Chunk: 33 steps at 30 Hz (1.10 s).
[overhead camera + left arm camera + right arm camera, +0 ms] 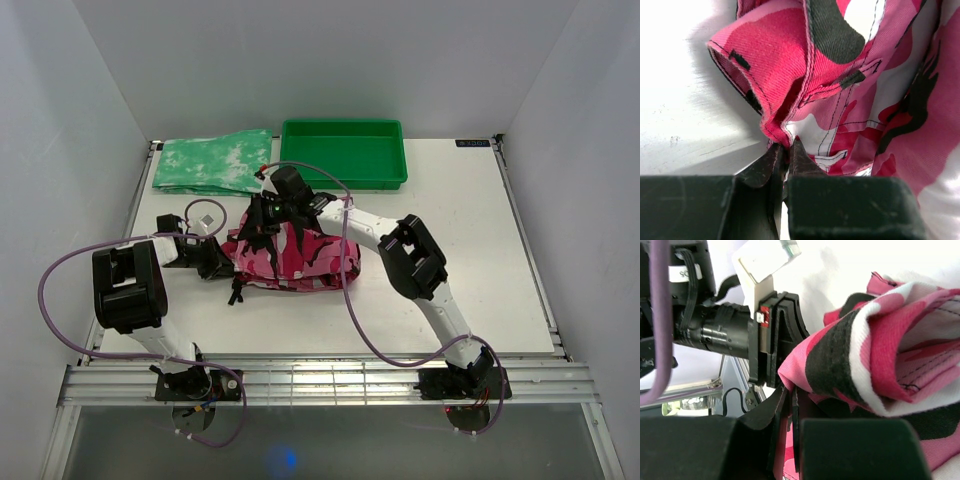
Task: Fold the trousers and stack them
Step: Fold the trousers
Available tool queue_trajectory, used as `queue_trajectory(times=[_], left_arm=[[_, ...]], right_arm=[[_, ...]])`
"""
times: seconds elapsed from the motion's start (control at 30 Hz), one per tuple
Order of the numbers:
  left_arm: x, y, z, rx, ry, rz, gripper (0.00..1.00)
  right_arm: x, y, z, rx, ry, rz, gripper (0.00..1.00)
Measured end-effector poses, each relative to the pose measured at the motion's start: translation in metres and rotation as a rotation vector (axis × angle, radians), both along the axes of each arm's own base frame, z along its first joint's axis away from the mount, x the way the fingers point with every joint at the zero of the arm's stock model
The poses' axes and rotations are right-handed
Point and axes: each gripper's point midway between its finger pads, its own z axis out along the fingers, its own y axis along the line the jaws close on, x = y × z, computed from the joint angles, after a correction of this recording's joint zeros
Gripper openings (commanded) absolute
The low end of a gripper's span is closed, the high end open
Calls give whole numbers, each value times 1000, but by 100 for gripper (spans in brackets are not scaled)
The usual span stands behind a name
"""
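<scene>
1. Left arm low, reaching in from frame left; left claw (788,149) clenched on the left edge of the trousers (300,258).
2. Right arm stretched over from the right; right claw (789,392) pinches their upper-left edge.
3. The trousers sit bunched mid-frame on the worktop (460,260), long axis left-right.

The trousers (300,258) lie in a bunched heap. The left gripper (224,263) meets it at nine o'clock, the right gripper (264,216) at eleven.

Your trousers (295,258) carry a pink, white and black camouflage print, with dark stitching along the seams. You'll see the folded cloth (213,162) is mottled green and white, the tray (342,124) plain bright green, the table (480,260) white.
</scene>
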Motion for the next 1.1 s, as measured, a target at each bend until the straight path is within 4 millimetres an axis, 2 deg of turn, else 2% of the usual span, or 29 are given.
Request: queue_trajectory(times=[0.2, 0.5, 0.53, 0.57, 0.63, 0.67, 0.77, 0.8, 0.87, 0.9, 1.07, 1.1], left_arm=[[0, 0, 0, 0, 0, 1, 0], [0, 0, 0, 1, 0, 1, 0], [0, 0, 0, 2, 1, 1, 6], [0, 0, 0, 3, 1, 0, 19], [-1, 1, 0, 12, 3, -1, 30], [-1, 3, 0, 21, 9, -3, 41], [0, 9, 5, 41, 19, 2, 57], [1, 12, 8, 51, 18, 7, 59], [3, 25, 14, 82, 19, 35, 63], [5, 33, 16, 103, 17, 52, 65], [11, 70, 32, 176, -8, 126, 68], [11, 74, 35, 183, -14, 138, 68]], right_arm=[[1, 11, 3, 14, -17, -3, 8], [-10, 20, -19, -16, -4, 12, 8], [-10, 20, -21, -17, -5, 12, 8], [-10, 20, -22, -19, -7, 13, 8], [-9, 20, -24, -22, -9, 14, 8], [-9, 20, -26, -24, -10, 16, 8], [-10, 20, -28, -26, -14, 21, 8], [-10, 21, -28, -24, -16, 24, 8], [-10, 22, -28, -13, -22, 29, 28], [-10, 23, -27, -7, -21, 32, 34], [-17, 31, -25, 28, -38, 64, 33], [-19, 33, -25, 32, -39, 69, 37]])
